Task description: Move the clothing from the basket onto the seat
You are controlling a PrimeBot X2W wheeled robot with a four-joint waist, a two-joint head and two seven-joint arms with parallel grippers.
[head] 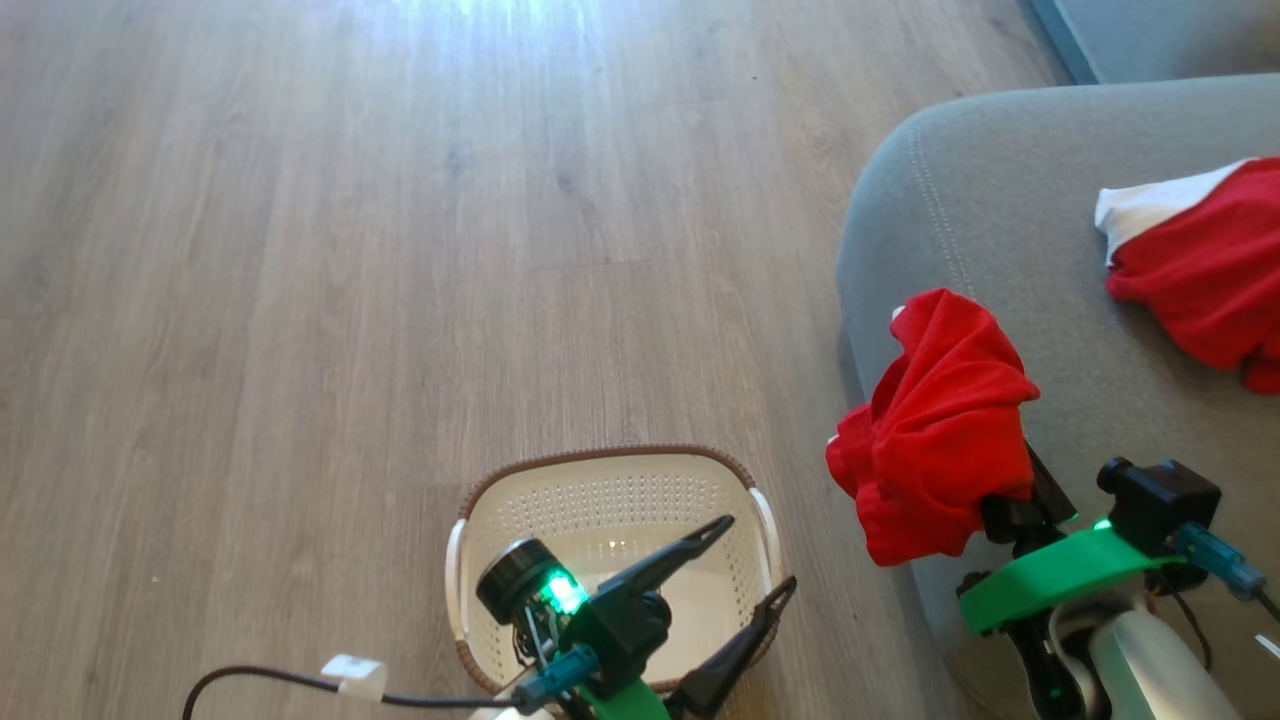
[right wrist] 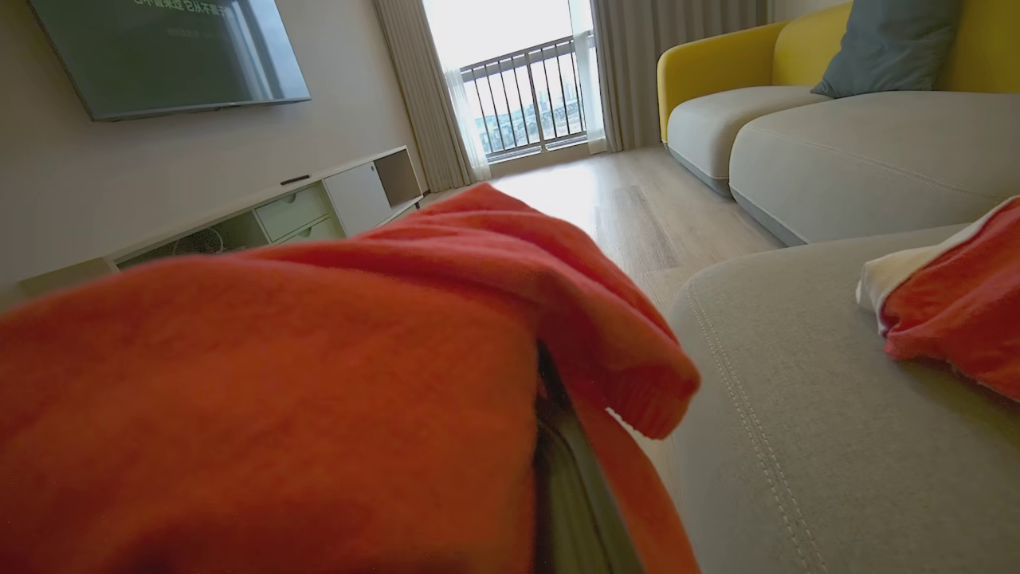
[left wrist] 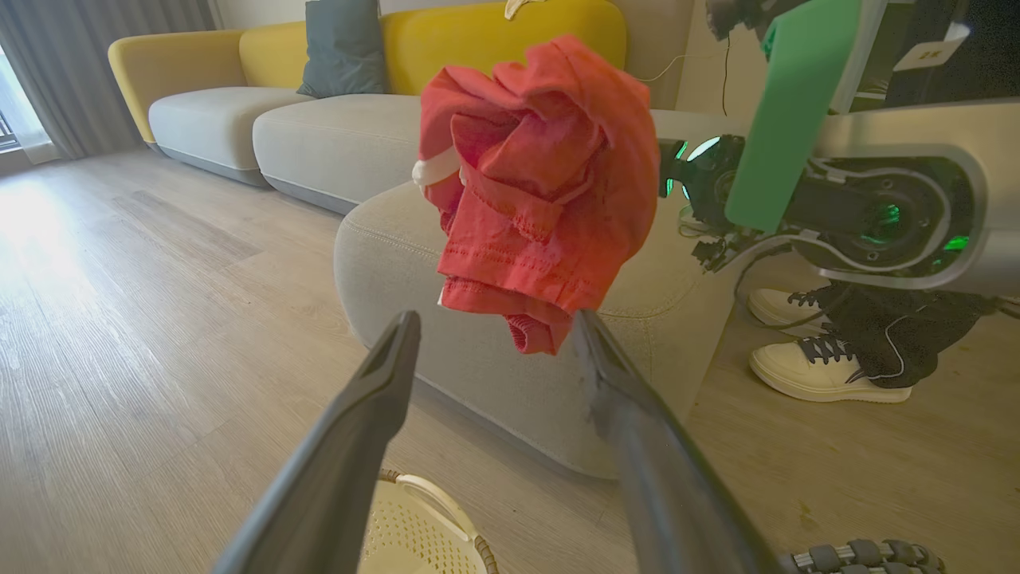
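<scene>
Left gripper hung above basket, fingers spread wide, holding nothing. Basket stood on wood floor beside seat. Right gripper clamped tight on bunched red garment, raised over seat's rounded corner edge. Second garment, red and white, lay on seat, apart.

Two red garments, one basket, one grey seat
</scene>
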